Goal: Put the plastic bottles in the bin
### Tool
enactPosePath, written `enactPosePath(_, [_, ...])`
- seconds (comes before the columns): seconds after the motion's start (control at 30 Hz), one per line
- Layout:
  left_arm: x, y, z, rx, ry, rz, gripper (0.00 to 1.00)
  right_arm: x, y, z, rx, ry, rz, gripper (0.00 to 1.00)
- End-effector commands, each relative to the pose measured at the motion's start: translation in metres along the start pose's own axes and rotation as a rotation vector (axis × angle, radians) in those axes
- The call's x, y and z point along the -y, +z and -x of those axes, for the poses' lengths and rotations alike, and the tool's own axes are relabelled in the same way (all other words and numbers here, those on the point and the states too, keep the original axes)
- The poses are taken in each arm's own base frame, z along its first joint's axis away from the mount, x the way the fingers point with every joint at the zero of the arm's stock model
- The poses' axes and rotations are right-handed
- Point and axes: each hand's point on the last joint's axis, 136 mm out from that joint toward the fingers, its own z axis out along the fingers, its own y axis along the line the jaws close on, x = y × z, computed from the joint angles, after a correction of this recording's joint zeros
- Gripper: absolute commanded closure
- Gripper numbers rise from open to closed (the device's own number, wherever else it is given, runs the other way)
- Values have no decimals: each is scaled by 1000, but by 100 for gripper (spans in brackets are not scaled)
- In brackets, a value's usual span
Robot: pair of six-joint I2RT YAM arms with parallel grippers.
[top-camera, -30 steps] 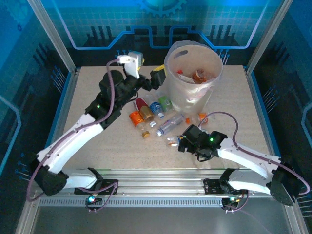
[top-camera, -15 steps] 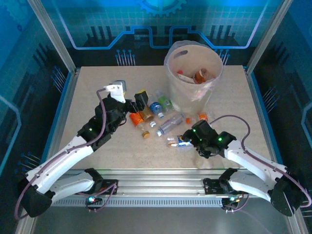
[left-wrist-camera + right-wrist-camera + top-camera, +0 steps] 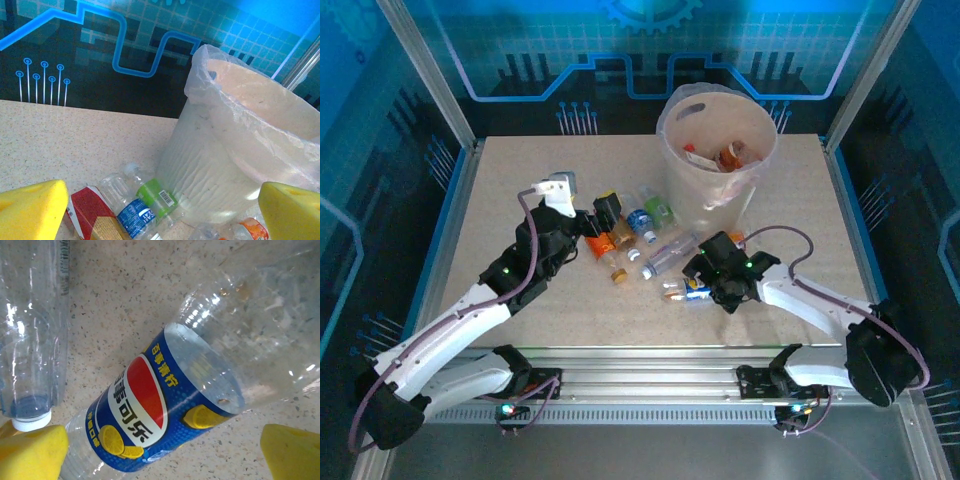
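Note:
The white ribbed bin (image 3: 692,205) with its plastic liner stands at the back and holds a few bottles (image 3: 726,155). Several plastic bottles lie left of and in front of it: orange (image 3: 600,243), blue-labelled (image 3: 642,222), green-labelled (image 3: 660,210), and a long clear one (image 3: 668,255). My left gripper (image 3: 606,212) is open at the left side of this cluster. In the left wrist view the bin (image 3: 235,150) rises behind the green-labelled bottle (image 3: 160,197). My right gripper (image 3: 696,284) is open over a clear bottle with a blue label (image 3: 165,400), which lies between the yellow pads (image 3: 30,452).
A small orange-labelled bottle (image 3: 736,240) lies at the bin's base on the right. Another clear bottle with a white cap (image 3: 30,340) lies beside the blue-labelled one. Metal frame posts (image 3: 430,75) and blue panels enclose the speckled table (image 3: 500,190).
My left gripper has drawn back from beside the bin and come down to the left side of the bottle cluster. My right gripper has shifted over the blue-labelled bottle.

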Motion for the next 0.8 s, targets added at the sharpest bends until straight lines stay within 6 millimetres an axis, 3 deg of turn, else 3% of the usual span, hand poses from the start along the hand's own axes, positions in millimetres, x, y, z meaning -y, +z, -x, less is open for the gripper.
enactPosePath(0.0, [-6, 0, -1, 8, -10, 19, 1, -4, 3, 6, 10, 21, -9, 0])
enactPosePath(0.3, [-7, 3, -7, -8, -5, 25, 1, 14, 23, 5, -1, 33, -69, 0])
enactPosePath(0.57, [-10, 7, -13, -32, -2, 37, 1, 18, 35, 3, -13, 46, -68, 0])
enactPosePath(0.77, [-11, 9, -14, -40, -2, 41, 1, 23, 43, 3, -23, 53, -82, 7])
